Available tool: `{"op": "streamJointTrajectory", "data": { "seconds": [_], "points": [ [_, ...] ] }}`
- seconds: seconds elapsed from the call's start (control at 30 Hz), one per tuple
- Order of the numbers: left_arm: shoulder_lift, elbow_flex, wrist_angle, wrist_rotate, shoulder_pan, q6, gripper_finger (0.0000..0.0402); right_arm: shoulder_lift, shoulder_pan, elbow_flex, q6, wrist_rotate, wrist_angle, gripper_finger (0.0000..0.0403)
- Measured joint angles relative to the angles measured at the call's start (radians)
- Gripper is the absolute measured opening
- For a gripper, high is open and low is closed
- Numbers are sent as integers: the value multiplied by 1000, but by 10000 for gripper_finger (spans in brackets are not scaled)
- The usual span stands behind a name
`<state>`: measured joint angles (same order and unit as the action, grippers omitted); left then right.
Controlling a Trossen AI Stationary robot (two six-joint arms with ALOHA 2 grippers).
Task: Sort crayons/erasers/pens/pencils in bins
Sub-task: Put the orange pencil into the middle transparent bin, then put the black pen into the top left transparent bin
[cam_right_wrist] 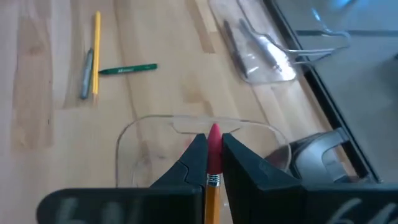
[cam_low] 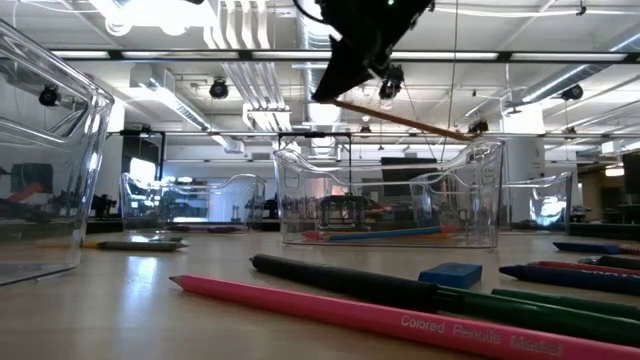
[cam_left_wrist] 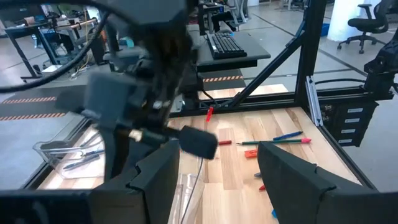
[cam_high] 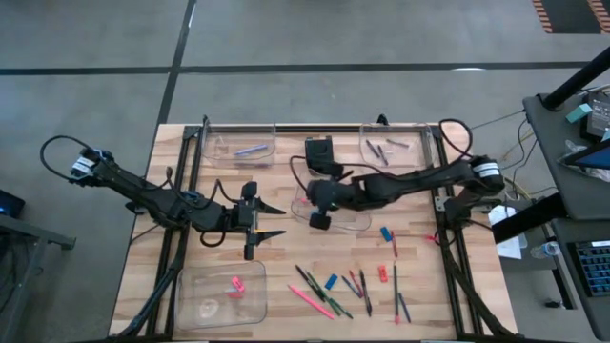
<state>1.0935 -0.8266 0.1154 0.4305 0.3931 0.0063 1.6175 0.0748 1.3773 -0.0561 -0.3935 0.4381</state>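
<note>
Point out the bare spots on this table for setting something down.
Bare wood lies left of the left gripper, toward the table edge, and between the two far bins. The near-right area, strewn with pencils and erasers, is crowded.

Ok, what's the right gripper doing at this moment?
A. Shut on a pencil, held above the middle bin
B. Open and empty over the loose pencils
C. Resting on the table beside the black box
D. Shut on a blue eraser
A: the right gripper is shut on a pencil, eraser tip forward, above the clear middle bin.
</note>
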Motion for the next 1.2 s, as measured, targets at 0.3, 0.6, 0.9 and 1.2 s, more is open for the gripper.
{"op": "streamJointTrajectory", "data": {
  "seconds": [0.3, 0.6, 0.9, 1.2],
  "points": [
    [0, 3, -4, 0, 0, 0, 203, 13, -72, 2, -44, 105, 76, 67],
    [0, 7, -4, 0, 0, 0, 203, -72, -43, 2, -162, 105, 248, 114],
    [0, 15, -30, 0, 0, 0, 203, -170, 210, -70, -292, 106, 275, 116],
    [-1, 15, -45, -3, 0, -1, 203, -142, 443, -196, -358, 110, 142, 112]
  ]
}}
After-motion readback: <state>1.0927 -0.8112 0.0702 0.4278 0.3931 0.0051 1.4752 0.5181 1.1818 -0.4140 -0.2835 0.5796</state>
